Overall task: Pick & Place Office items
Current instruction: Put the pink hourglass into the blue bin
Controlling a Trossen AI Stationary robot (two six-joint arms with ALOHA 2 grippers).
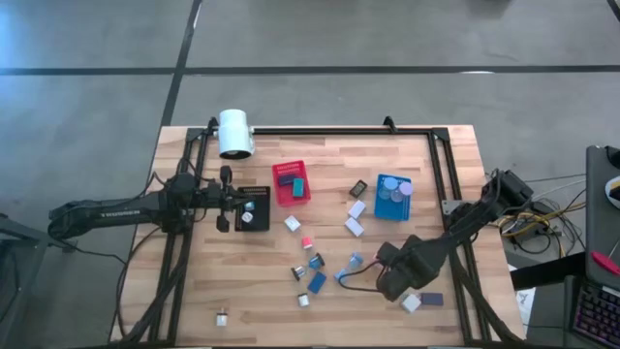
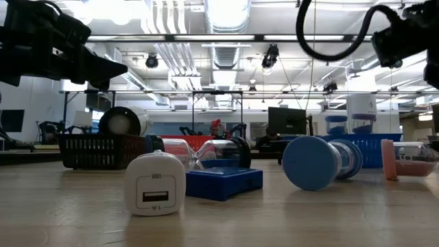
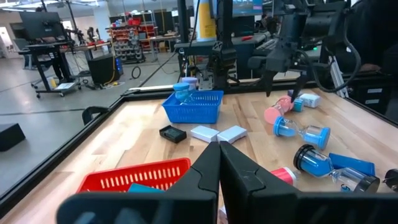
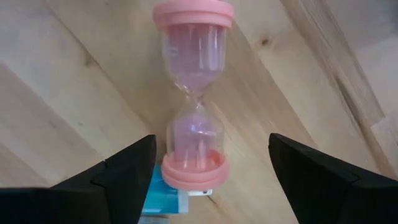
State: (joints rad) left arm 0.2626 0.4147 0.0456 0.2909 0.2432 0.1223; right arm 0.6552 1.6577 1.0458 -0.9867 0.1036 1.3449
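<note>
**Pink sand timer lies between the open fingers of the right hand**

Pink sand timer (image 4: 191, 99) lies flat on the tabletop (image 1: 194, 281), directly under the right hand (image 4: 211, 165). This hand is wide open: one finger stands on each side of the timer and neither touches it. One pink cap touches a small teal block (image 4: 163, 198). From above, the right hand (image 1: 381, 260) hangs over the near right part of the tabletop, near the black frame rail (image 1: 455, 194) on that side. A white block (image 1: 412, 302) and a dark flat piece (image 1: 433, 300) lie just beside the arm, close to the near edge.

More office items are scattered in the middle: white blocks (image 1: 356, 226), blue sand timers (image 1: 317, 282) and a white charger (image 1: 222, 314) alone near the front edge. Around the charger the wood is bare.

The blue basket (image 1: 392, 196) and the red basket (image 1: 291, 183) stand toward the far side, well apart, with a small black piece (image 1: 359, 188) between them. The left hand (image 1: 225, 199) waits closed by the left rail, beside a black basket (image 1: 254, 211). A big white cylinder (image 1: 233, 133) lies at the far left corner.
</note>
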